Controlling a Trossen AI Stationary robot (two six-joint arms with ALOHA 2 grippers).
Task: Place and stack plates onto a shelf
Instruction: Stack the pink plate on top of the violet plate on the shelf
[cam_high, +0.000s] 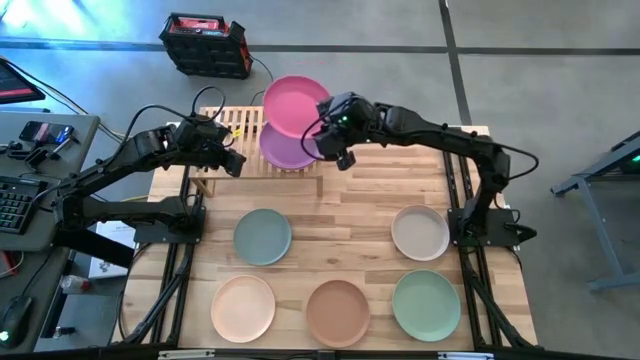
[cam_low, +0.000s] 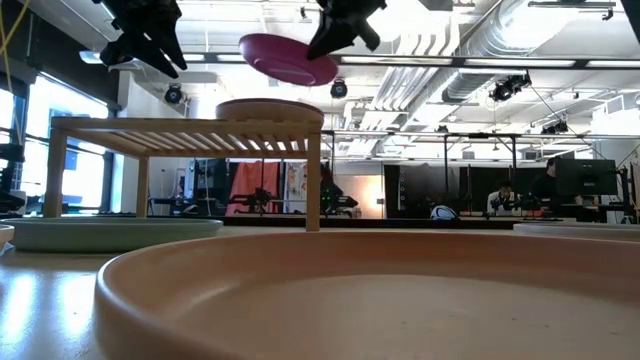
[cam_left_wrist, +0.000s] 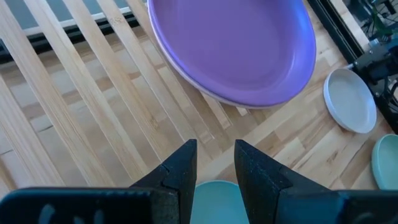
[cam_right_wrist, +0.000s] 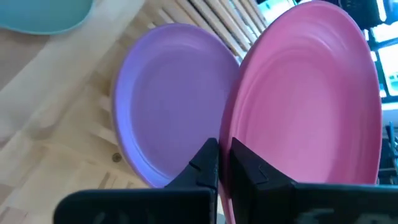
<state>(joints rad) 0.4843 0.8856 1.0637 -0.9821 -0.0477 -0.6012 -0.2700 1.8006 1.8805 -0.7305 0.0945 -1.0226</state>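
The right gripper (cam_high: 322, 140) is pinched tight on the rim of a round, shallow, matte magenta plate (cam_high: 296, 105), holding it tilted in the air above the low rectangular light-wood slatted shelf (cam_high: 230, 122). In the right wrist view its two dark fingers (cam_right_wrist: 205, 163) clamp the magenta plate's edge, with a round matte purple plate (cam_right_wrist: 168, 99) just beside it, lying on the shelf's slats. The purple plate rests on top of another pale plate whose rim shows beneath it.

The left gripper (cam_high: 232, 163) hovers over the shelf's left part, its fingers (cam_left_wrist: 180, 165) slightly spread and holding nothing.

On the butcher-block tabletop (cam_high: 360, 200) in front of the shelf lie a grey-teal plate (cam_high: 262, 236), a cream plate (cam_high: 420, 232), a peach plate (cam_high: 243, 308), a brown plate (cam_high: 338, 313) and a mint green plate (cam_high: 426, 305), all apart from one another.
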